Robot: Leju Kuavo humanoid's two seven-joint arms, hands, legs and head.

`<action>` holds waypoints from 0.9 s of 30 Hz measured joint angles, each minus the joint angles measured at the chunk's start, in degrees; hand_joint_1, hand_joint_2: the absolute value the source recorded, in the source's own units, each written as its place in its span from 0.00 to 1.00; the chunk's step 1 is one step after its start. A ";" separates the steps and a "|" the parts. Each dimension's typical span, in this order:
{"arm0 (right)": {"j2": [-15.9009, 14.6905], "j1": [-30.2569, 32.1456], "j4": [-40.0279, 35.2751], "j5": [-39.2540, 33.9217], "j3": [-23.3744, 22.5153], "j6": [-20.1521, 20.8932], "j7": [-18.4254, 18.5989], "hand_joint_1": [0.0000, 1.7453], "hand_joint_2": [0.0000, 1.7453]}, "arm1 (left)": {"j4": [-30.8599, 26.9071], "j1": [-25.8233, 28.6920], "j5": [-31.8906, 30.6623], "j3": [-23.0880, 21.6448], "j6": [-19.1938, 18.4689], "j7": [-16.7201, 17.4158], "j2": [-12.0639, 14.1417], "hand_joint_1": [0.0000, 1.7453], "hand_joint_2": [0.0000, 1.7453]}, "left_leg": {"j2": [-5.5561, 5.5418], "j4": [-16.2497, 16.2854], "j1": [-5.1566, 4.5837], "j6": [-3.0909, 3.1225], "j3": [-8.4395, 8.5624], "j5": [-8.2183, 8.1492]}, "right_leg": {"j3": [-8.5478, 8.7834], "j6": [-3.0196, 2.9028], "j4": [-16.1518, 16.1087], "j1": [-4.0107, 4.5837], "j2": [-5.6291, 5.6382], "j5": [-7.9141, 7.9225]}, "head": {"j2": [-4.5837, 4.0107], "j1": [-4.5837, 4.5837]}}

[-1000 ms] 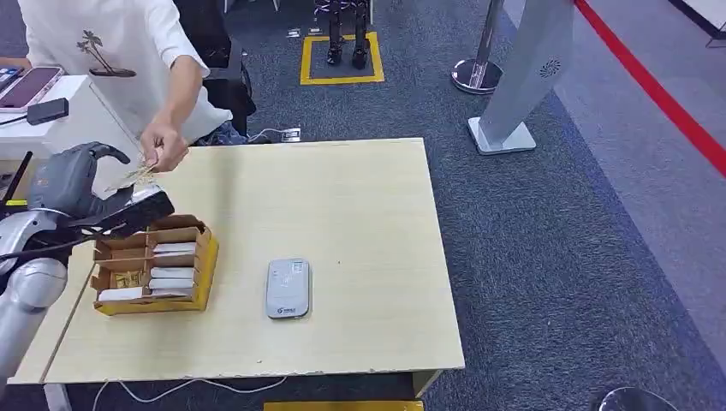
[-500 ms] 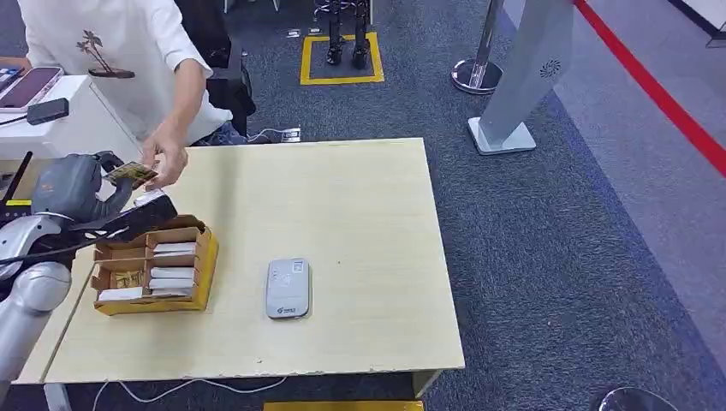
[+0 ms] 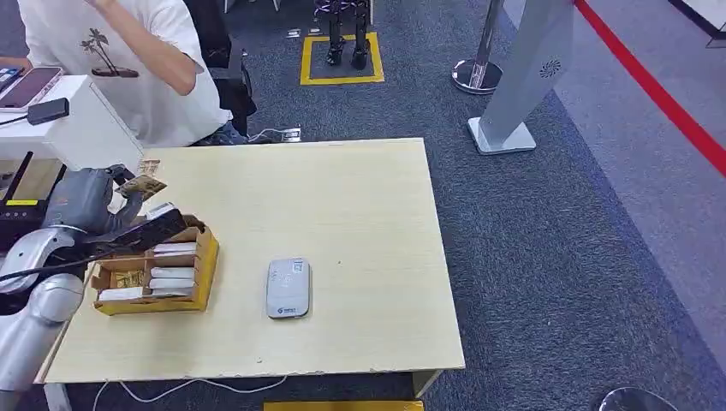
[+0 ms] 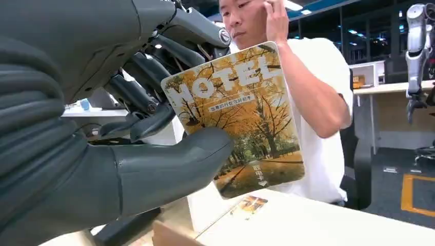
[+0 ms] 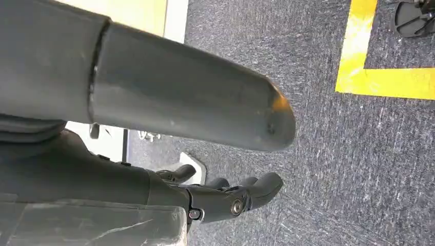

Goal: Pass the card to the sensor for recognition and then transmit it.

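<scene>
My left hand [image 3: 86, 201] hovers over the table's left edge, just behind the cardboard card box [image 3: 205, 261]. It pinches a hotel card [image 3: 141, 186] between thumb and fingers. Up close, the card [image 4: 241, 118] shows yellow autumn trees and the word HOTEL, with my left hand's thumb [image 4: 169, 159] pressed on its face. The grey card sensor [image 3: 288, 288] lies flat near the table's front middle, well to the right of the hand. My right hand [image 5: 220, 197] hangs over grey carpet, fingers apart, holding nothing.
A person in a white shirt [image 3: 128, 60] sits behind the table's far left corner, one hand raised to the head. Another card [image 3: 151, 164] lies on the table near that corner. The box holds several cards. A white desk with phones [image 3: 43, 94] stands at left.
The person's hand let go of the card and pulled away upward. My left hand now holds the card alone and has sunk slightly toward the box.
</scene>
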 joint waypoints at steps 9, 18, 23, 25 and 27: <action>0.00 -0.15 0.02 0.74 0.13 0.09 -0.20 0.00 0.00 | 1.95 5.14 -4.39 -3.17 6.75 -2.99 -9.65 1.00 1.00 | -0.05 0.01 -0.09 0.08 -0.01 -0.05 | 0.02 0.04 -0.03 -0.09 -0.03 -0.02 | 0.00 -0.02; 0.00 -0.20 0.02 0.83 0.50 0.04 -0.26 0.00 0.00 | 3.41 8.14 -4.48 -7.15 8.37 -4.11 -16.67 1.00 1.00 | -0.03 0.01 -0.10 0.11 0.00 -0.07 | 0.01 0.04 -0.03 -0.11 -0.03 -0.02 | 0.00 -0.02; 0.00 -0.20 0.02 0.83 0.52 0.02 -0.26 0.00 0.00 | 4.00 8.23 -4.43 -7.41 8.41 -4.19 -17.55 1.00 1.00 | -0.03 0.00 -0.08 0.10 0.00 -0.07 | 0.01 0.04 -0.02 -0.09 -0.03 -0.02 | 0.00 -0.02; 0.00 -0.20 0.02 0.83 0.52 -0.02 -0.26 0.00 0.00 | 4.11 8.32 -4.09 -7.52 8.41 -4.35 -17.87 1.00 1.00 | -0.02 0.00 -0.08 0.10 0.00 -0.07 | 0.01 0.04 -0.02 -0.09 -0.03 -0.02 | -0.02 -0.02; 0.00 -0.19 0.02 0.92 0.55 -0.02 -0.24 0.00 0.00 | 4.44 8.55 -3.60 -7.69 8.50 -4.63 -18.49 1.00 1.00 | -0.03 0.00 -0.09 0.11 0.00 -0.07 | 0.01 0.04 -0.02 -0.10 -0.03 -0.02 | -0.02 -0.02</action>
